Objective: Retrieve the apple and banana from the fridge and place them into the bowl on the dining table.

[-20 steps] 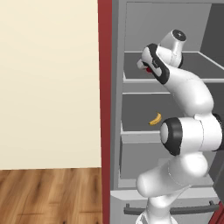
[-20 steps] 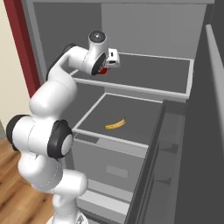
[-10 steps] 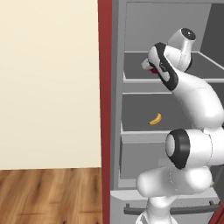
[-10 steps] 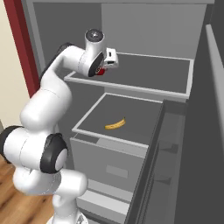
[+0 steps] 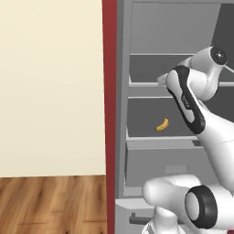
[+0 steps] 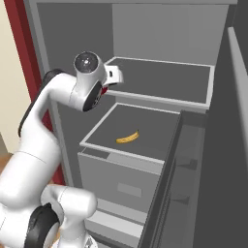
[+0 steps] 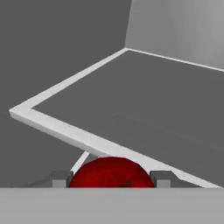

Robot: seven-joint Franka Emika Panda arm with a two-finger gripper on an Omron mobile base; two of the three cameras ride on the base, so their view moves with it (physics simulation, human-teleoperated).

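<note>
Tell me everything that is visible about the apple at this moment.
The apple is a round, smooth, dark-red ball with a soft sheen. In the hand view just its upper part shows, at the bottom edge, sitting between the two grey fingertips of the tool, which stand close against its sides and seem to grip it. It hangs in front of the white front edge of a grey fridge shelf, not resting on it. A short dark stem is visible.

Apple (image 7: 111, 172) in gripper (image 7: 111, 179) — banana (image 6: 128, 138) on shelf.
</note>
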